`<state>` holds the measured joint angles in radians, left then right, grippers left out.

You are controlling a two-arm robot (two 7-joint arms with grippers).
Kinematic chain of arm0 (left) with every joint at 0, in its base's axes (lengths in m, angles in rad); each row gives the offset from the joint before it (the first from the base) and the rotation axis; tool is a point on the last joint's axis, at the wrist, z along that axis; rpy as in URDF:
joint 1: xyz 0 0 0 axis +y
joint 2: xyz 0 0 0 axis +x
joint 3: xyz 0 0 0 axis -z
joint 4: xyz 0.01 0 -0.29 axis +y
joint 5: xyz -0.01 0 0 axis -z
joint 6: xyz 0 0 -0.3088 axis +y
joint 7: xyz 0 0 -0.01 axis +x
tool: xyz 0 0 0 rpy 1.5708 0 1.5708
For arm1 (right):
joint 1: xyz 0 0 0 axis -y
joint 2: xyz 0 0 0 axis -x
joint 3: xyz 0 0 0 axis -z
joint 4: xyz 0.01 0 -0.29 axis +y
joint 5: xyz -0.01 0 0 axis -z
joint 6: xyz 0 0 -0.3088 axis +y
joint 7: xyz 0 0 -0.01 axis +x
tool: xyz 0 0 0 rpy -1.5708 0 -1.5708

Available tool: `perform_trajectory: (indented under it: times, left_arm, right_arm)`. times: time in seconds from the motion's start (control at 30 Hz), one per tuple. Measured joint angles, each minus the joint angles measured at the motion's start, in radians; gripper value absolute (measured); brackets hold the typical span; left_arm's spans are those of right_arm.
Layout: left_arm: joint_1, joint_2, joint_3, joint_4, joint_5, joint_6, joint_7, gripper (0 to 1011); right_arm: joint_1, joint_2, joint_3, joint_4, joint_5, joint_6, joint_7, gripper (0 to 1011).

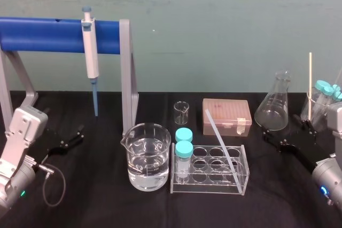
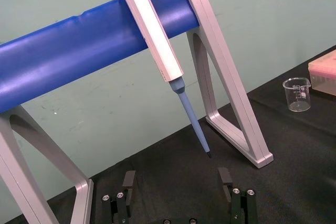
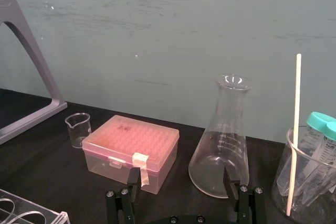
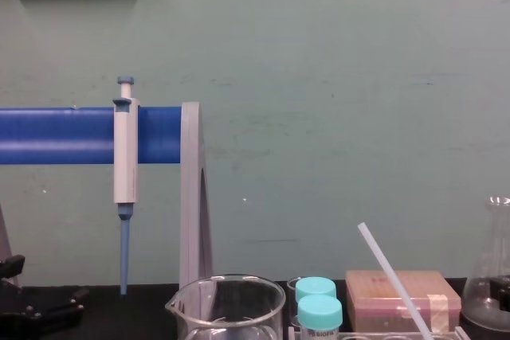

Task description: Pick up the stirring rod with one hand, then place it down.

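"Where is the long, thin, see-through white stirring rod?"

"Low in the middle of the head view. It leans tilted in the clear plastic tube rack, with its top end up and to the left."

"Is a hand holding it?"

"No. The black right gripper is at the right edge of the head view, fingers wide apart, holding nothing. The black left gripper, at the lower left, is the same."

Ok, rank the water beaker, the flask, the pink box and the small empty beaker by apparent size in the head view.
Largest: the water beaker, though it also sits nearest the camera.
Next: the flask and the pink box look about alike, so they are left unranked.
Smallest: the small beaker.
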<state>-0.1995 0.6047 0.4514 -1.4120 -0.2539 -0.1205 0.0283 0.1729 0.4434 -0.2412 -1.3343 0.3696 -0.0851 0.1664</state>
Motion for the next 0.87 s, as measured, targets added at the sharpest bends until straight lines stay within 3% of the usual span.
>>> perform_trajectory:
  times: [0.87]
  left_arm:
    - [0.000, 0.000, 0.000, 0.000, 0.000, 0.000, 0.000, 1000]
  right_arm:
    - [0.000, 0.002, -0.001, -0.002, 0.002, -0.002, 0.002, 1004]
